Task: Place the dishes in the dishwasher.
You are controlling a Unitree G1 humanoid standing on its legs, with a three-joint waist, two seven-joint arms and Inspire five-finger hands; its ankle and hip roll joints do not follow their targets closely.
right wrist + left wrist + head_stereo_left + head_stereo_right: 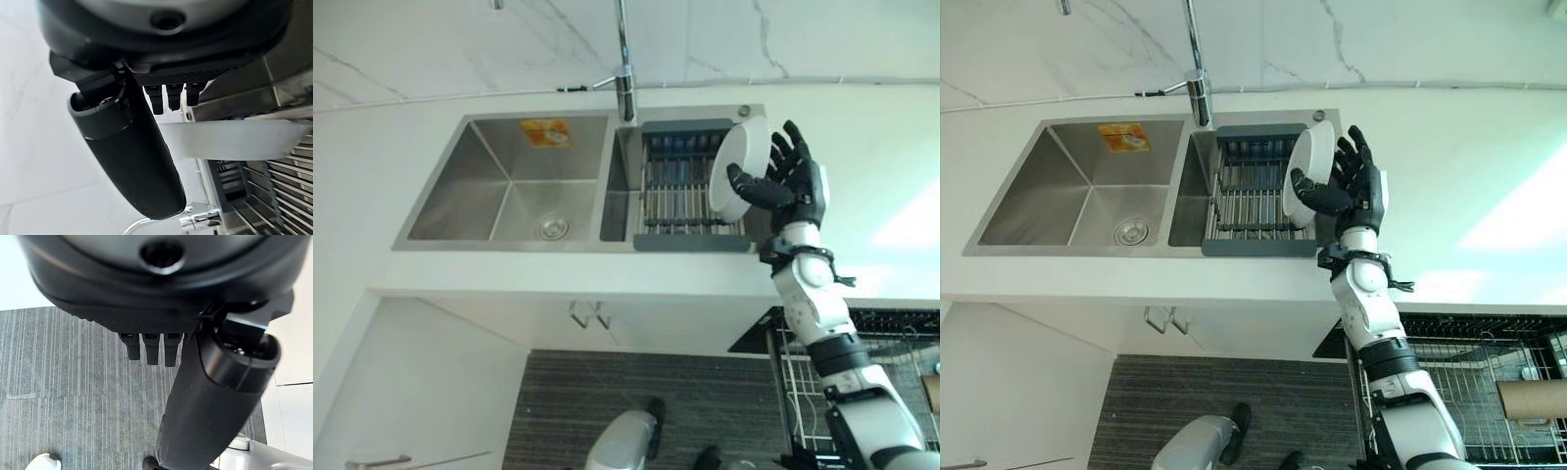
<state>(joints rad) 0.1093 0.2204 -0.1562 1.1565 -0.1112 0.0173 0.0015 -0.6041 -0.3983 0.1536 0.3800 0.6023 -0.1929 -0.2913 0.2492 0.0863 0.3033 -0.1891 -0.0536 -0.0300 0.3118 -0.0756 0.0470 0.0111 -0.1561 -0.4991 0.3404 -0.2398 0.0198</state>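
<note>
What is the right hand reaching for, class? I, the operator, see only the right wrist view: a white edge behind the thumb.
Observer: A round white plate, standing on edge between the open thumb and fingers of the right hand.
Operator: Where is it standing?
Observer: In the dark-framed metal dish rack, which sits in the right basin of the stainless-steel double sink.
Operator: Is the dishwasher open?
Observer: Yes. A wire dishwasher rack stands pulled out below the counter, on the robot's right.

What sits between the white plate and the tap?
In the left eye view, the drying rack in the sink's right basin lies between the white plate and the tap.
</note>
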